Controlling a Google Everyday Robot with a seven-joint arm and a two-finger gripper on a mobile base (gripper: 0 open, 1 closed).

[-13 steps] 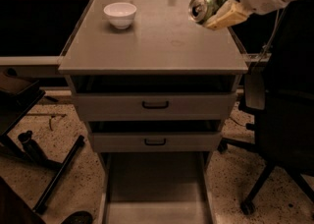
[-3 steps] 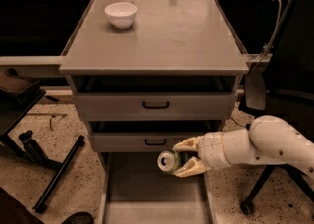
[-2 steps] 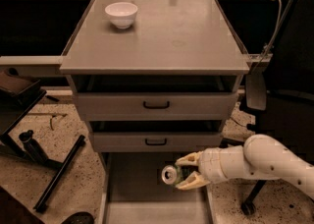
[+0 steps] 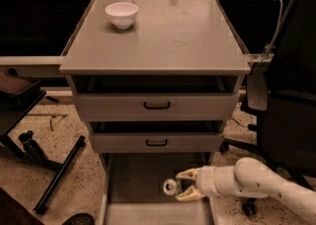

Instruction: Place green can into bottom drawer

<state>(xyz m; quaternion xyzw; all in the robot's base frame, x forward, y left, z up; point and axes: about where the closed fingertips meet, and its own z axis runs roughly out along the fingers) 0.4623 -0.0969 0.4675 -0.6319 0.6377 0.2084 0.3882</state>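
Gripper: reaches in from the right on the white arm, low over the open bottom drawer. Its two fingers are closed on the green can, one above it and one below. The can lies on its side in the grasp, with a round silver end facing the camera. It sits inside the drawer's outline, towards the right of centre. I cannot tell whether it touches the tray floor or hangs just above it. The rest of the tray floor shows nothing else on it. Above it, the middle drawer and top drawer stand pulled out a little, black handles showing. The white bowl sits on the cabinet top, towards the back left and well apart from the work. A dark chair stands to the right of the cabinet, beside the arm. Status, as judged: the carry to the drawer looks complete and the can is over its goal. Left to do: set the can on the tray floor, open the fingers and lift the arm clear. Since the can lies on its side, it may roll once released.
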